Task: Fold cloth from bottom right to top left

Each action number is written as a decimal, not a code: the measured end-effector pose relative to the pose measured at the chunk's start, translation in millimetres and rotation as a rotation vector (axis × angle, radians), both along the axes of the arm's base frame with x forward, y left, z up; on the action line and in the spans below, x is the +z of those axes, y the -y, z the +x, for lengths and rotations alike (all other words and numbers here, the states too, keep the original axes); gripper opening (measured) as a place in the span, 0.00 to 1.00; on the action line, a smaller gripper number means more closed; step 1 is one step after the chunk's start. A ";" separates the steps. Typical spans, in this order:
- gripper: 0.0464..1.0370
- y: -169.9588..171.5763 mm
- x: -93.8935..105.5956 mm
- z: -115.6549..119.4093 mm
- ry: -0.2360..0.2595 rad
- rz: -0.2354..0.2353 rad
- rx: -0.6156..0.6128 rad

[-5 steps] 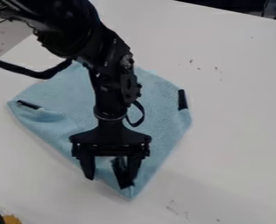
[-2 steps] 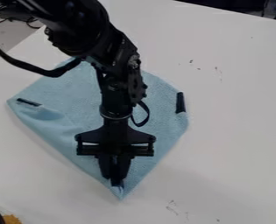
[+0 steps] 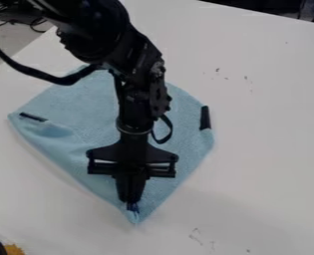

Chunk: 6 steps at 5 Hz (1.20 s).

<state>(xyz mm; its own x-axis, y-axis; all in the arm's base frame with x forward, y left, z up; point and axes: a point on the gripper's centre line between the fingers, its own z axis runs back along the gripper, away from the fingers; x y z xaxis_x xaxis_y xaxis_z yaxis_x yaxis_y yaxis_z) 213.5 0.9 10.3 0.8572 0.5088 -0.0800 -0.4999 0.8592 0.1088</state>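
One cloth (image 3: 86, 109), unfolded. Bottom corner (image 3: 134, 217) pinched in gripper (image 3: 131, 200). Done: grasp. Left, by judgement: lift, carry to top left, release.

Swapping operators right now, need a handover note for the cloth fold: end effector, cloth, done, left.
End effector: shut on the cloth's bottom corner, low over the table.
Cloth: spread on the table, slight ripple near its left corner; dark strips at left and right corners.
Done: corner gripped.
Left: fold not made; lift the corner, carry it toward the top left of the view, lay it down, release.
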 end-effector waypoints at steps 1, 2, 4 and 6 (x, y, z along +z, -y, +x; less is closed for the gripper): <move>0.01 2.7 15.9 8.3 0.018 0.026 0.000; 0.01 5.4 41.5 24.4 0.006 0.057 0.027; 0.01 -18.6 64.2 103.7 0.112 0.072 0.013; 0.01 -79.7 27.8 166.3 0.187 -0.033 0.067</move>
<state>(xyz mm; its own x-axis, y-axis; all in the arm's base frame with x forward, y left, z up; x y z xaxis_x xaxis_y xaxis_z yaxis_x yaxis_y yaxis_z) 379.8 80.6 38.1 0.8227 0.5652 0.0601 -0.5652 0.8247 -0.0193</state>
